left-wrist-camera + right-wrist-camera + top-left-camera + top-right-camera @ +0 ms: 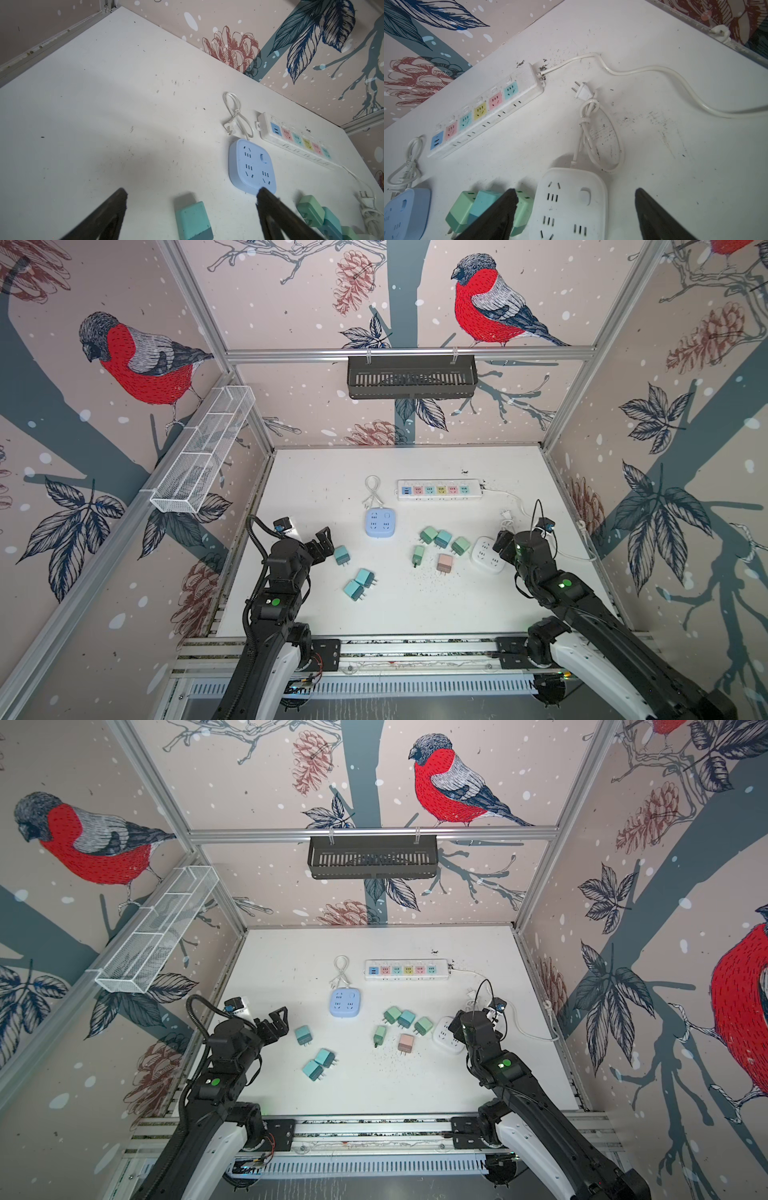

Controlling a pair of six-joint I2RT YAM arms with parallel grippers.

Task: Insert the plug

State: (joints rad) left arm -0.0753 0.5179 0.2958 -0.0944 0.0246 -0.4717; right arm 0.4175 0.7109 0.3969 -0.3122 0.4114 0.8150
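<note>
Left pincer (192, 192) open nr teal plug (192, 218) — right pincer (575, 192) open over white socket (560, 220).

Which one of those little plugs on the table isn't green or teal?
The pink plug, just left of the white socket in a top view. It alone is pink; all the others are green or teal.

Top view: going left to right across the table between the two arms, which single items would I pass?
In order: teal plug → blue socket → lone green plug → pink plug → white socket. The teal pair, three-plug cluster and power strip overlap others, so they are left out.
</note>
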